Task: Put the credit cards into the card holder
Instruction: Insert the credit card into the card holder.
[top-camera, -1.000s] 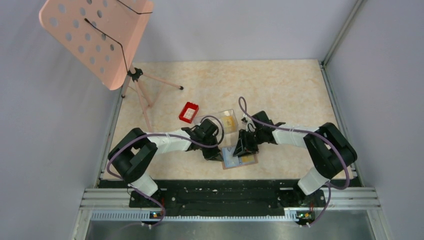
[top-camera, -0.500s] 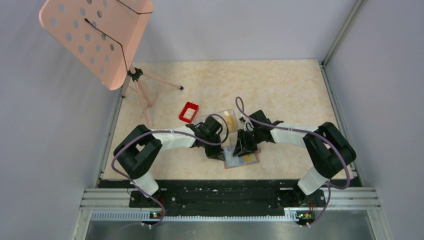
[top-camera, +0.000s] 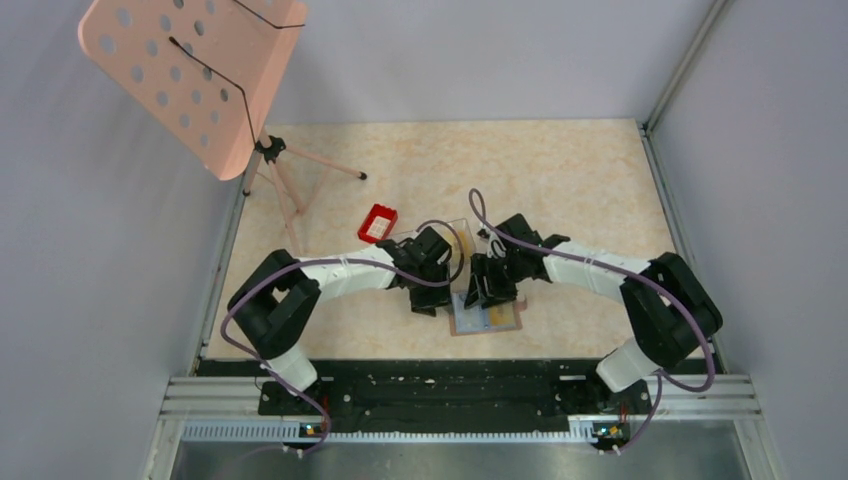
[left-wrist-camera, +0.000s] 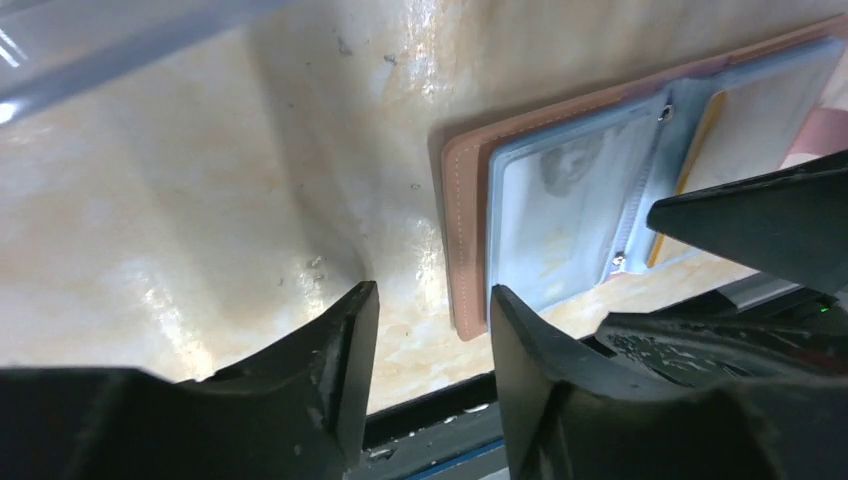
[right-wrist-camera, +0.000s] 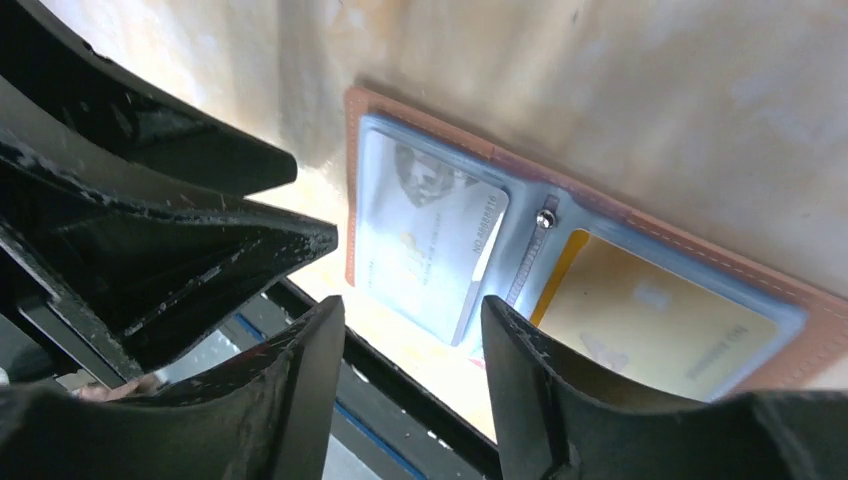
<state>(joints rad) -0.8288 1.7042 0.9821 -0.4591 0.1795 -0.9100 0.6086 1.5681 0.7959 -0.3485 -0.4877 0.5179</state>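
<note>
**Item 1, nearest.** Card holder (top-camera: 487, 319): tan, lying open and flat on the table (top-camera: 560, 180), close to its near edge. Its long axis runs left to right. The blue pockets face up, with a pale card (right-wrist-camera: 430, 240) in the left pocket and a yellow card (right-wrist-camera: 650, 312) in the right.

**Item 2.** Right gripper (right-wrist-camera: 415, 350): fingers apart and empty, poised directly above the open holder near its middle fold.

**Item 3.** Left gripper (left-wrist-camera: 430, 330): fingers apart and empty, just off the holder's left short edge, so the holder lies to its right.

**Judgement.** The right arm is the nearer, and both visible cards appear seated.

**Item 4, farther.** Clear box (top-camera: 456, 230), a yellow item visible inside; red tray (top-camera: 377, 224); pink stand (top-camera: 190, 70).
</note>
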